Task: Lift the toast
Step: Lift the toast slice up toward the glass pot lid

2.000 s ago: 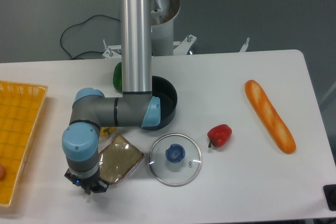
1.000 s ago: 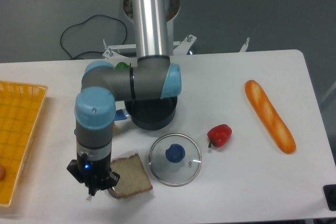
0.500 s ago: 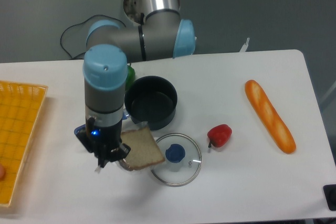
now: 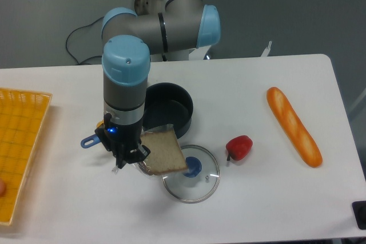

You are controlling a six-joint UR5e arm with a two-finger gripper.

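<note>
The toast [image 4: 164,151], a tan-brown slice in a clear crinkly bag, hangs tilted in the air above the left rim of the glass lid [image 4: 191,174]. My gripper [image 4: 130,156] points down and is shut on the toast's left edge. The gripper sits in front of the black pot [image 4: 167,117], left of the lid. The fingertips are partly hidden by the bag.
A red pepper [image 4: 239,147] lies right of the lid. A long orange baguette [image 4: 294,125] lies at the far right. A yellow basket [image 4: 22,147] stands at the left edge. The pot's blue handle [image 4: 88,140] pokes out left of the gripper.
The gripper has lifted the toast off the table and carried it up and to the right, from the front left to above the lid's left rim.
</note>
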